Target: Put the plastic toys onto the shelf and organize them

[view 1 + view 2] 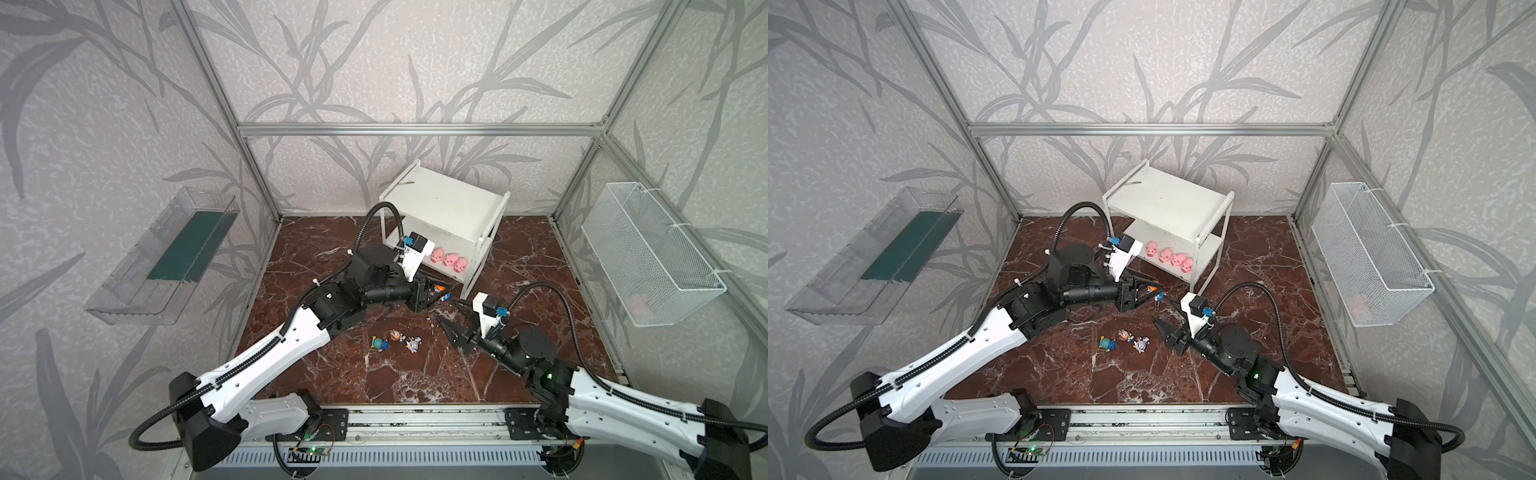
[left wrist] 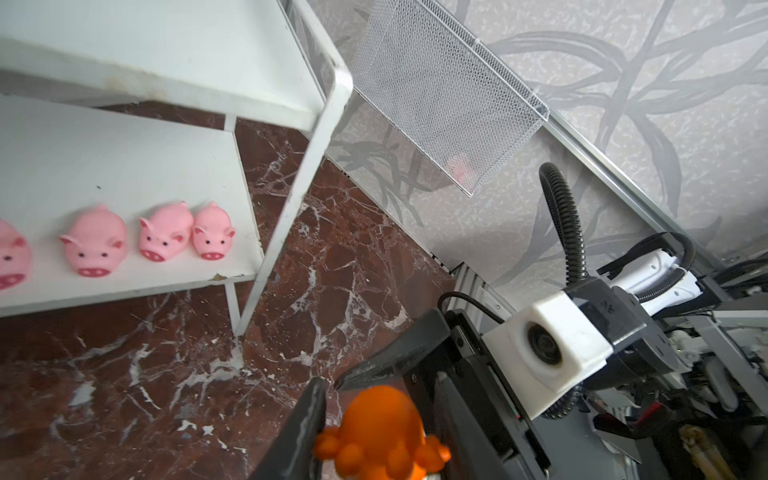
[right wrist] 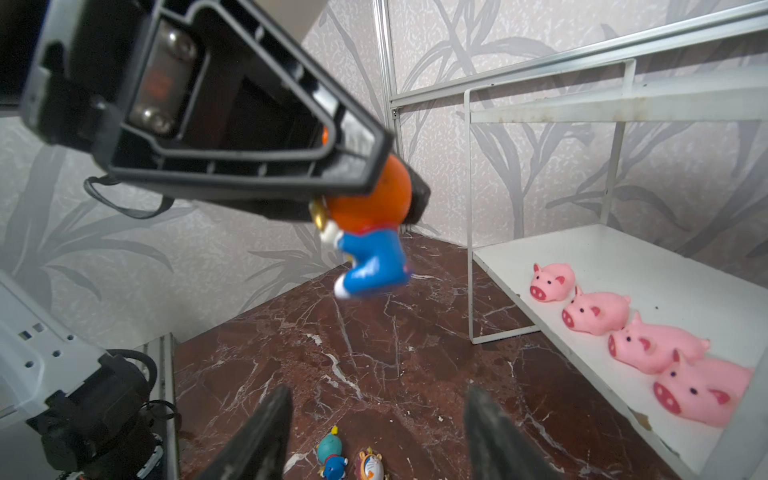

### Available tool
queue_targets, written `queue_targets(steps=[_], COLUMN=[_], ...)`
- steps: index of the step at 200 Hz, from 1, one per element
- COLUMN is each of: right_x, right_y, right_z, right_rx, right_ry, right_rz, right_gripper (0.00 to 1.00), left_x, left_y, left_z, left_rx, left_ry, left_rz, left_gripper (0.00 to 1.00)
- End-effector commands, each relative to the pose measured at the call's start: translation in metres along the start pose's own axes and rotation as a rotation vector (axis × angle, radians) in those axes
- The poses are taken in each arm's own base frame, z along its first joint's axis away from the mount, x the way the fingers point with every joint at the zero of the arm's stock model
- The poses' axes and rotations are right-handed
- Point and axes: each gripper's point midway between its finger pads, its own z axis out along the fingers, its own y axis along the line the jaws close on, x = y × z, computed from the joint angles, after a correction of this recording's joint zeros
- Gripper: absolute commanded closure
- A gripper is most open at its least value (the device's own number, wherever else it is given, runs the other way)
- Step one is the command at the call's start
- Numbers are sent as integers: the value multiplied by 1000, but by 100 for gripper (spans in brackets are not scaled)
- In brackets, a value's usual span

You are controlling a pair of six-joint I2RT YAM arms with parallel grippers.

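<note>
Red-brown marble floor [image 1: 415,382], leaf-patterned walls on three sides.

Left gripper [image 1: 441,292]: the fingers [image 3: 257,166] are closed to a narrow gap on the head of the orange-headed figurine [image 3: 370,232]. The head is clamped between both fingers. The blue body projects beyond the tips and appears clear of the floor.

Right gripper [image 1: 448,309]: the fingers [image 3: 262,424] stand wide apart with nothing between them. The tips point toward the held figurine, near it but not touching.

Position of the held figurine: just in front of the near corner leg of the shelf [image 1: 449,199], between that leg and the right gripper.

Shelf, lower board: four pigs [image 1: 1166,254] stand in one row along the front edge, side by side, snouts facing outward. In the right wrist view the two nearest the corner leg overlap. The upper board carries no toys.

Floor, nearer the arm bases: the teal-headed figurine [image 1: 378,343], brown-headed figurine [image 1: 397,334] and white-gold figurine [image 1: 412,344] lie close together, well apart from the shelf and to the left of the right gripper in both top views.

Walls: clear tray [image 1: 166,253] on the left, mesh basket [image 1: 648,249] on the right.
</note>
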Motion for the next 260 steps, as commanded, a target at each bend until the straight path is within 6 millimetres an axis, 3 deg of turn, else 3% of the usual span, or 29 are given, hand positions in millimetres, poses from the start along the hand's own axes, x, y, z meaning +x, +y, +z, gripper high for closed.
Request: queue_targets(steps=[1, 49, 92, 133, 169, 228, 260], right_x=[15, 26, 1, -18, -25, -48, -50], right_y=[-10, -28, -38, -45, -46, -50, -51], right_z=[-13, -46, -68, -73, -74, -87, -94], right_rx=[42, 121, 186, 240, 253, 296, 302], right_ry=[74, 179, 131, 141, 160, 173, 202], right_rz=[-52, -168, -191, -199, -197, -201, -213], right_gripper=[23, 11, 6, 0, 1, 1, 1], left_x=[-17, -74, -104, -117, -126, -127, -126], left_y=[10, 20, 32, 43, 48, 49, 48], left_z=[0, 12, 29, 50, 64, 87, 95], left_rx=[-92, -226, -323, -411, -464, -519, -545], left_ry=[5, -33, -21, 0, 16, 41, 40], left_rz=[91, 193, 223, 233, 238, 252, 267], left_gripper=[67, 68, 68, 68, 68, 68, 67])
